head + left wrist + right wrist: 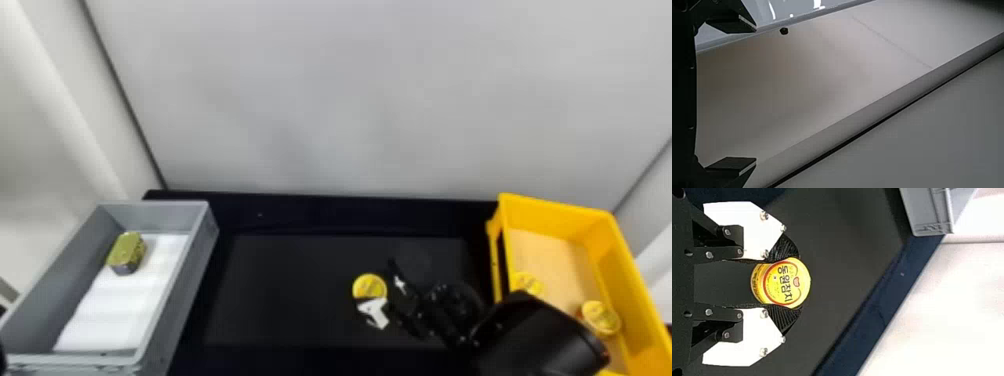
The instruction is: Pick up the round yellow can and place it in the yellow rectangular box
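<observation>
Between the grey plastic box [187,280] and the right hand [380,283], which has the round yellow can [369,287] between its fingers, a broad stretch of the black table [280,290] leaves room to pass. Toward the yellow rectangular box [640,295], the raised side wall stands in the way; a hand could cross above it. Inside, two round yellow-topped cans, one near that side [528,283] and one opposite [601,318], obstruct the nearer part, with room toward the far end.

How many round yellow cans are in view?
3: one can in the right gripper, two inside the yellow rectangular box, a left can and a right can. The right arm covers part of the box, possibly hiding more.
</observation>
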Robot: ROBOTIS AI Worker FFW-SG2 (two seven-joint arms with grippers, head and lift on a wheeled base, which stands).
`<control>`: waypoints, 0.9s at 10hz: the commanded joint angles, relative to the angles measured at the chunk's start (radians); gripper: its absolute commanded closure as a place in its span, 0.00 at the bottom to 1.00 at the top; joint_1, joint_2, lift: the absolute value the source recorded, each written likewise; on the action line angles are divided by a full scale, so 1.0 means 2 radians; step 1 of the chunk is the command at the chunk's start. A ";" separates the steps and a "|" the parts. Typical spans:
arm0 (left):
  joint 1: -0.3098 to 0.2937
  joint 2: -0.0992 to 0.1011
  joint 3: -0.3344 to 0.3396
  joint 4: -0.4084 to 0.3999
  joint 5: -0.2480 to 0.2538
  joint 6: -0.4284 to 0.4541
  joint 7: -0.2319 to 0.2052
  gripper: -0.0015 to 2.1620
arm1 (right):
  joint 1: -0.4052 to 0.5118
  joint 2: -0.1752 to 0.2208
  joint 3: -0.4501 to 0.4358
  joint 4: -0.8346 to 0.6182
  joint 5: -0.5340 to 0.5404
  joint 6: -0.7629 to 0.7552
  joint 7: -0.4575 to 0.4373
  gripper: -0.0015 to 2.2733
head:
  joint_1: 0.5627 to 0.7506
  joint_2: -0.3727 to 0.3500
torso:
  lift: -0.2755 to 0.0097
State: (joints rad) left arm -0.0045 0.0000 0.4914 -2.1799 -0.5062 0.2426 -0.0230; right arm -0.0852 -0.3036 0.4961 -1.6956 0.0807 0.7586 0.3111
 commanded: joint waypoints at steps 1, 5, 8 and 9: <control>0.000 -0.001 0.000 0.002 0.000 0.001 0.001 0.04 | -0.010 0.001 -0.012 -0.041 0.015 0.007 -0.001 0.34 | 0.70 0.53 | 0.77; 0.001 -0.001 -0.002 0.004 0.001 0.002 0.003 0.04 | -0.051 0.004 -0.039 -0.077 0.023 -0.024 -0.037 0.34 | 0.70 0.53 | 0.77; 0.005 -0.001 -0.002 0.005 0.005 0.002 0.007 0.04 | -0.049 0.005 -0.065 -0.114 0.023 -0.047 -0.105 0.34 | 0.70 0.53 | 0.77; 0.005 -0.001 -0.002 0.005 0.005 0.003 0.008 0.04 | -0.047 0.004 -0.070 -0.119 0.023 -0.059 -0.118 0.34 | 0.70 0.53 | 0.77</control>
State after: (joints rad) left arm 0.0033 0.0000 0.4855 -2.1707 -0.4980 0.2472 -0.0086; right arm -0.1854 -0.2943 0.3712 -1.9133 0.1270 0.6666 0.0971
